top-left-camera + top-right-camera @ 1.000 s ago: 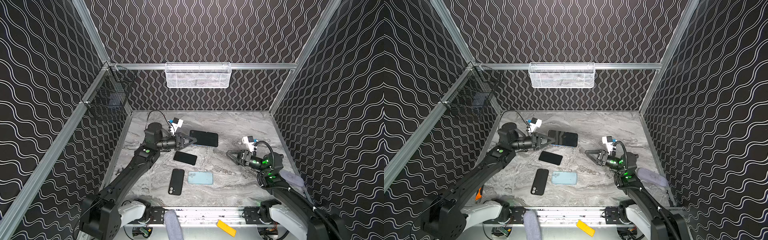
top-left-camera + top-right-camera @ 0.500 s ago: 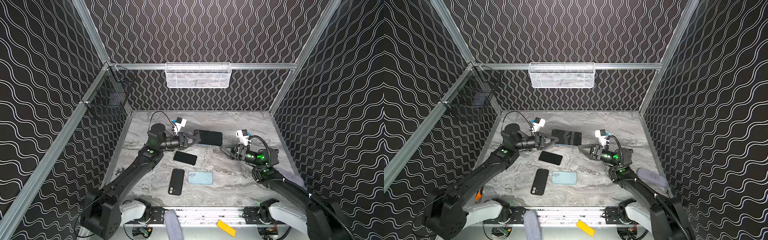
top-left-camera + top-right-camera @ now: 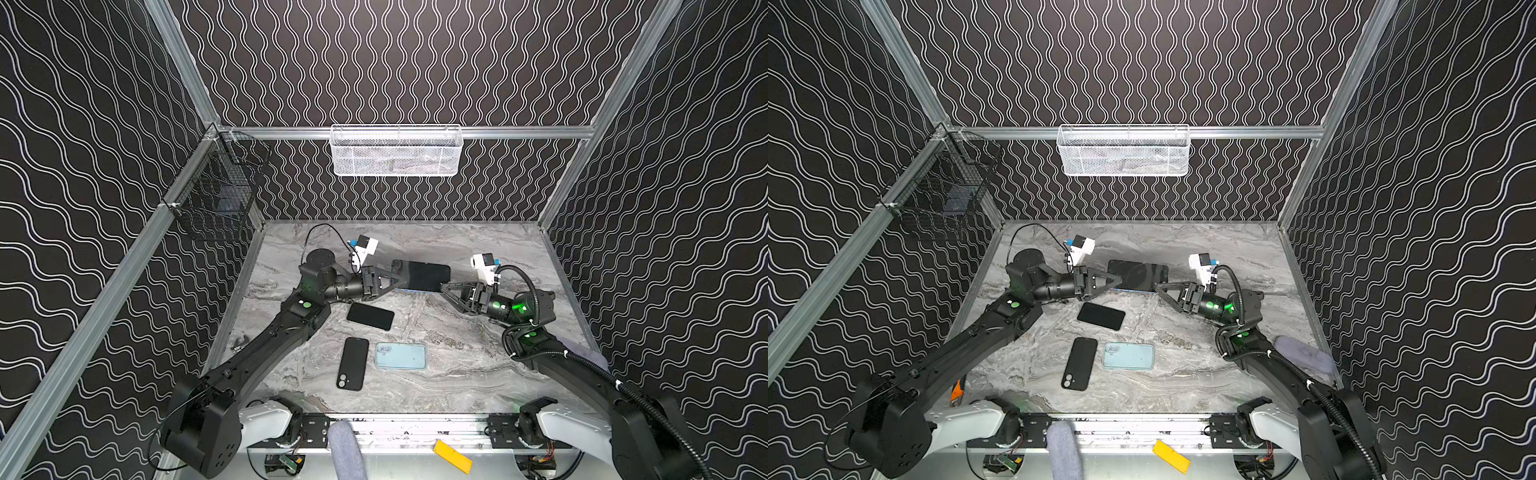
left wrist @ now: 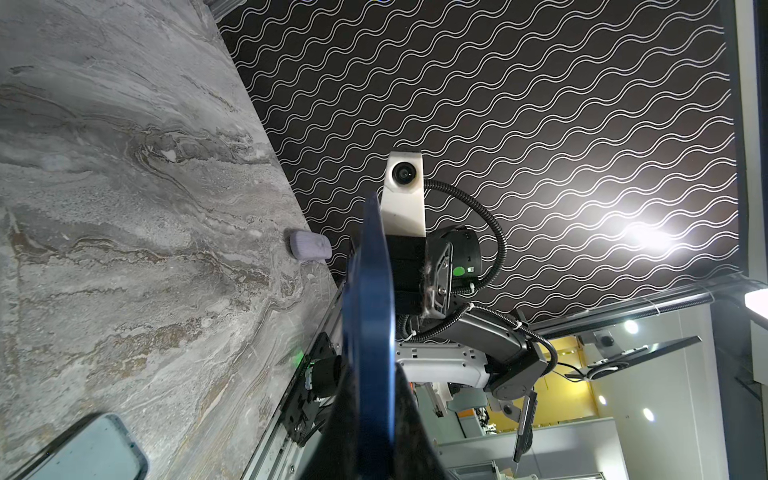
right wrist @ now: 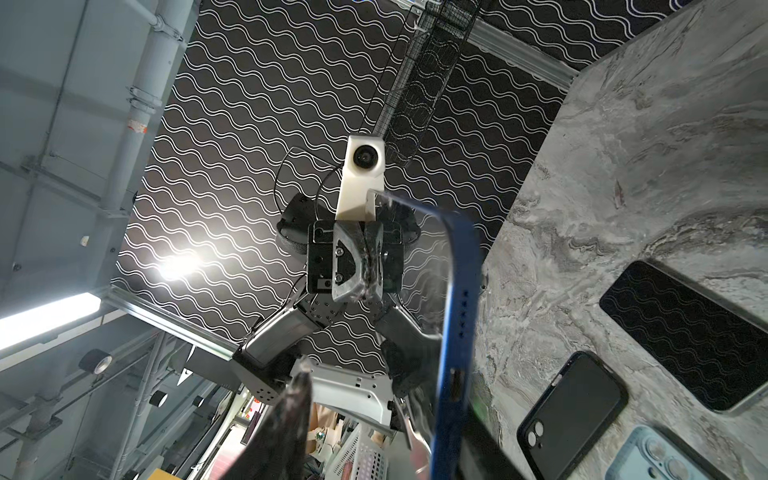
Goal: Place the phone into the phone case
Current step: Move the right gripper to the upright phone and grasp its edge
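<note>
A phone [image 3: 428, 276] [image 3: 1144, 274] with a dark blue rim and a black screen hangs above the back of the table. My left gripper [image 3: 399, 277] [image 4: 370, 415] is shut on one end; the phone [image 4: 370, 311] shows edge-on between its fingers. My right gripper [image 3: 443, 286] [image 5: 386, 395] is at the other end, jaws either side of the rim [image 5: 457, 311], with a gap to one finger [image 5: 291, 415]. A black phone case [image 3: 353, 369] [image 5: 573, 411] with camera holes lies at the front of the table.
A black phone [image 3: 370, 316] lies face up mid-table and a light blue phone [image 3: 401, 355] lies beside the case. A white mesh basket [image 3: 397, 151] hangs on the back wall, a black wire basket [image 3: 218, 199] on the left. A grey pad [image 3: 1304, 353] lies far right.
My right gripper has risen from the table and moved left to the phone's free end, its jaws narrowing. My left gripper has carried the phone a little to the right.
</note>
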